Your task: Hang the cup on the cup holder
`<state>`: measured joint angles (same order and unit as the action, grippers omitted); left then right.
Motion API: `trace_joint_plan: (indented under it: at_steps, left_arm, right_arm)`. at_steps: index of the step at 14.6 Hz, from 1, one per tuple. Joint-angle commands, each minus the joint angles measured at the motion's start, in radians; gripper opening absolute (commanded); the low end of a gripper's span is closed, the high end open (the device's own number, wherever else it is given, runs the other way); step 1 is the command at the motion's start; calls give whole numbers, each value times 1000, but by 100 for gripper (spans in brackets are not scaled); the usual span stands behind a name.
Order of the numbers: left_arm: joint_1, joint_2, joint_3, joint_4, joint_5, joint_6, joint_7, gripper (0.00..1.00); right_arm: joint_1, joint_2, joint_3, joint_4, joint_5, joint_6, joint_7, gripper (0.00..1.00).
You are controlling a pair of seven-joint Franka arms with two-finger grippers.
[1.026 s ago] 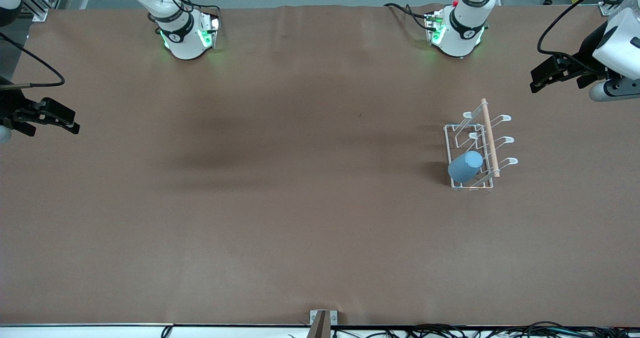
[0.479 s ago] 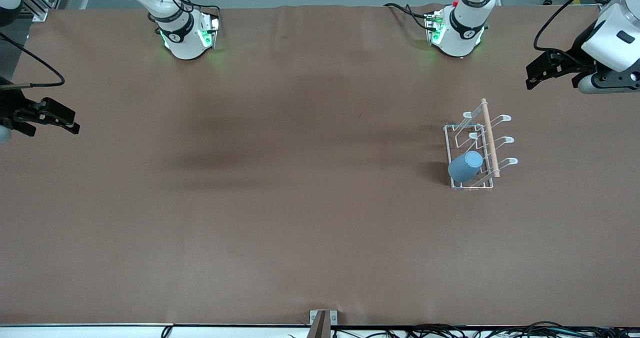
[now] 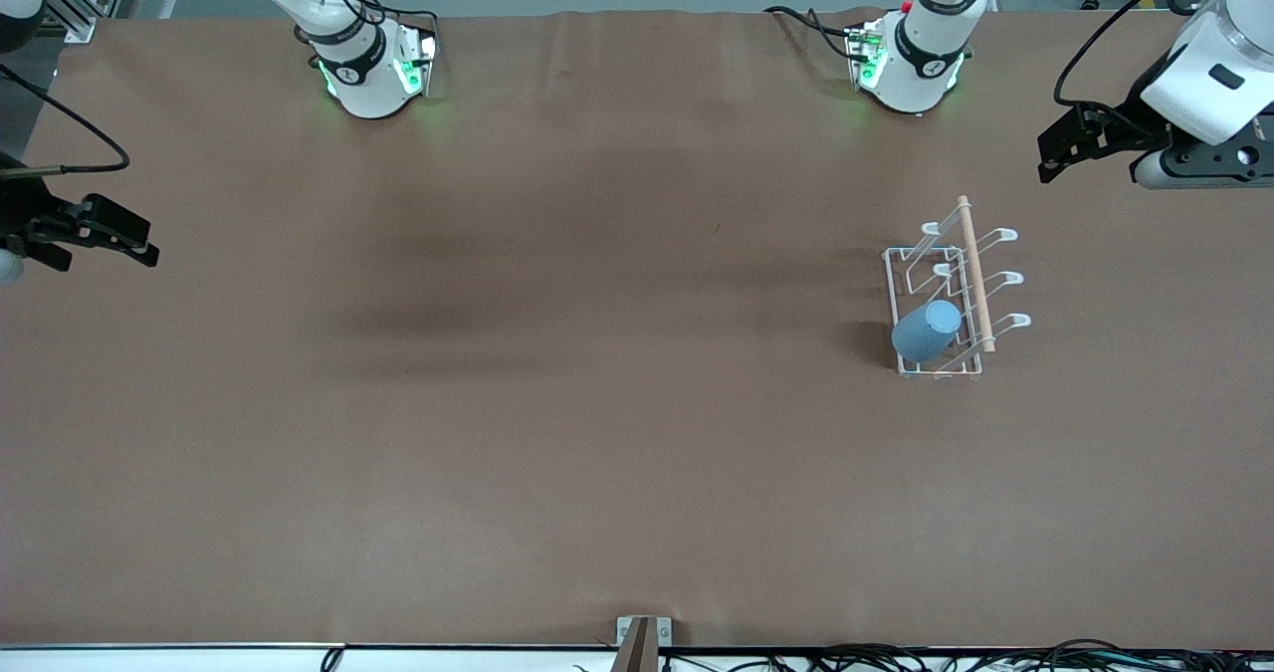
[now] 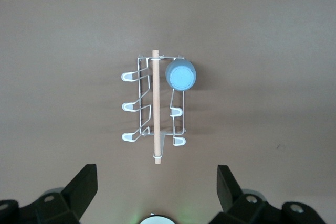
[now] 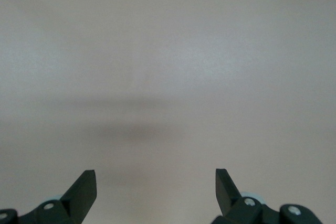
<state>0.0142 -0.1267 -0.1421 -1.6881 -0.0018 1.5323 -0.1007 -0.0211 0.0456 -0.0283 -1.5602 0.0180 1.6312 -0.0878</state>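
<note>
The light-blue cup (image 3: pixel 926 331) (image 4: pixel 180 74) sits tilted, mouth down, over a prong of the white wire cup holder (image 3: pixel 975 274) (image 4: pixel 155 103). It is on the prong nearest the front camera, on the side facing the right arm's end of the table. The holder stands toward the left arm's end, its wooden rod along the top. My left gripper (image 3: pixel 1047 157) (image 4: pixel 156 174) hangs open and empty above the table, off the rack toward the left arm's end. My right gripper (image 3: pixel 149 244) (image 5: pixel 156 178) waits open and empty over bare table at the right arm's end.
Brown cloth covers the table (image 3: pixel 557 433). The two arm bases (image 3: pixel 368 75) (image 3: pixel 911 70) stand along the edge farthest from the front camera. A small metal bracket (image 3: pixel 644 634) and cables (image 3: pixel 946 657) sit at the edge nearest that camera.
The left arm has barely moved. Cup, holder and right arm have not moved.
</note>
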Motion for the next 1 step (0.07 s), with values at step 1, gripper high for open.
trace_joint_plan:
  at_steps: [1]
  left_arm:
    - [-3,-22,1,-19,5,15,10,100]
  right_arm:
    - [6,-7,-2,3,10,-8,16,100]
